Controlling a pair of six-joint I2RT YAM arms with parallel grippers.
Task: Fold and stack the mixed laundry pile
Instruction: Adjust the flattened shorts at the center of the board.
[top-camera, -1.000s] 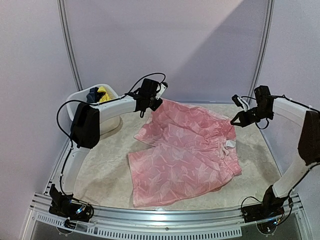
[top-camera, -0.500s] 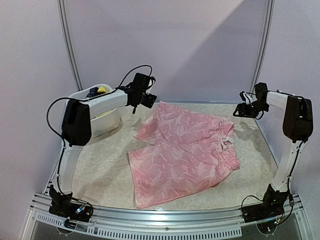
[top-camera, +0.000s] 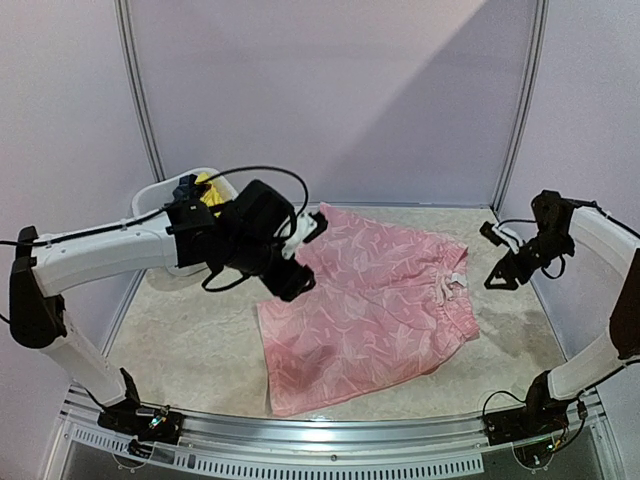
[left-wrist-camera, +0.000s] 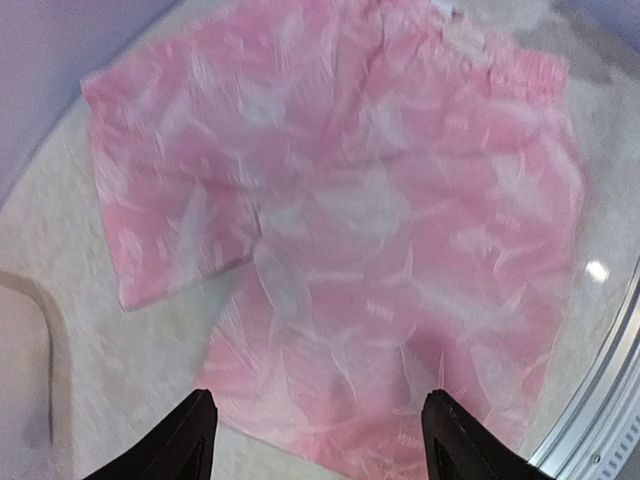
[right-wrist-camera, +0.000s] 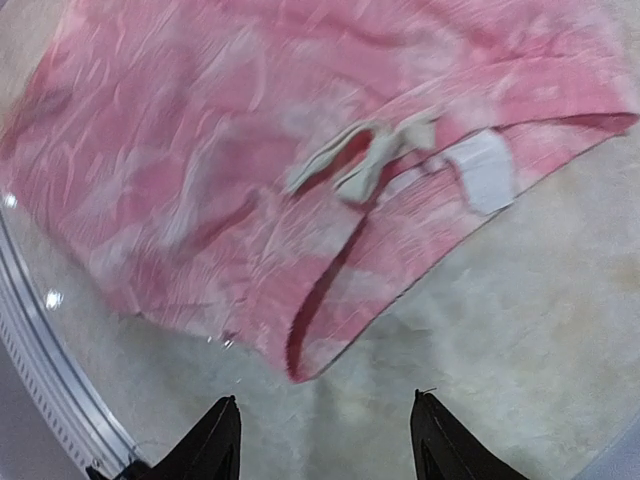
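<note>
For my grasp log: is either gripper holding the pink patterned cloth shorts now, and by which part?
Nothing is held. The left gripper and the right gripper are both open, not touching the pink patterned cloth shorts.

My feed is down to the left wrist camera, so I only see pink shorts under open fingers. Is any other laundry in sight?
Observer: Yes, in the white tub at the table's far left corner; a yellow piece shows over its rim.
Operator: And the right gripper?
Observer: The right gripper is open and empty, beside the shorts' waistband end, off the cloth.
Operator: Anything at that waistband?
Observer: A pale drawstring bow and a white label lie on it.
</note>
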